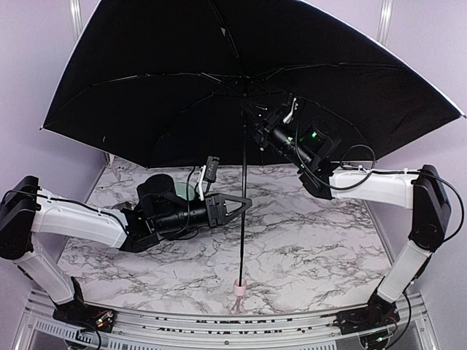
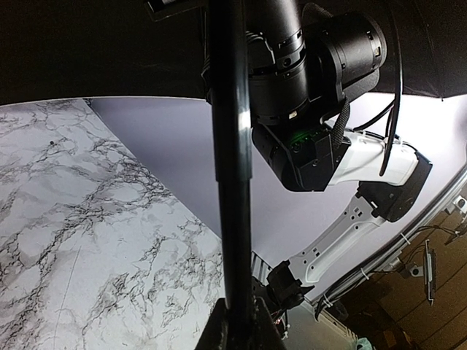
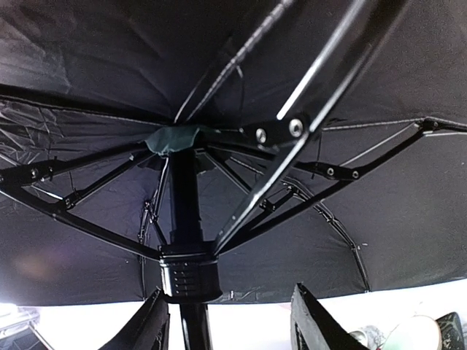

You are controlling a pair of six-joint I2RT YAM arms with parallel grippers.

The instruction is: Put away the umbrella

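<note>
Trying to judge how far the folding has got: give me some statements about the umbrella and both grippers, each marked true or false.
1. The umbrella is fully open, its black underside showing. True.
2. The left gripper is closed on the shaft. True.
3. The right gripper is clamped on the pink handle. False: its jaws stand open just below the runner, under the canopy.
4. The umbrella lies flat on the table. False: the shaft stands upright, with the handle at the bottom.
5. The handle hangs near the table's near edge, between the two arm bases. True.
</note>
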